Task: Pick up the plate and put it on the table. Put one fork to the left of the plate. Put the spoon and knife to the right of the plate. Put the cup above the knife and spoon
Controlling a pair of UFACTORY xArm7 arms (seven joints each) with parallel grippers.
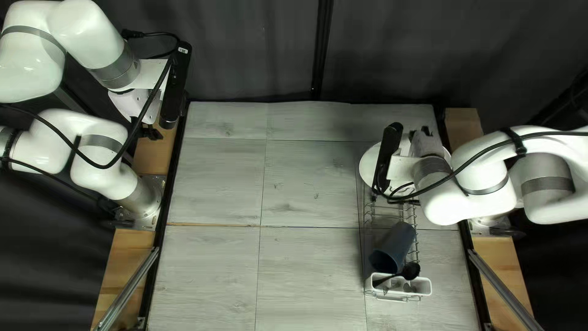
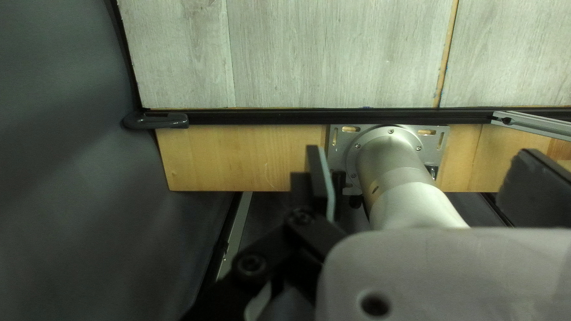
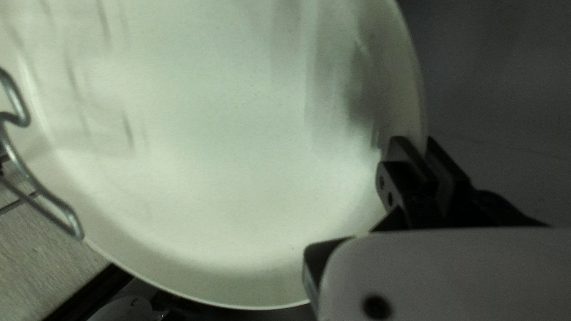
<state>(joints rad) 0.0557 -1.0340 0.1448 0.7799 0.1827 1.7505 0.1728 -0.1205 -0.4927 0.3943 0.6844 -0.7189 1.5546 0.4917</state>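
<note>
Top left view, cup [image 1: 395, 245] and spoon [image 1: 411, 270] in rack [image 1: 417, 244], left end effector [image 1: 149, 132] gaping, right [image 1: 425, 131] seemingly pinching plate [image 1: 367, 165]

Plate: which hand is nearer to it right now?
Right. The right hand is closed on the rim of the plate; the left hand hangs open by the left edge of the table, well away from it.

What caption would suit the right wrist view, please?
Right gripper shut on a white plate, dish rack wire overlapping its opposite edge.
</note>
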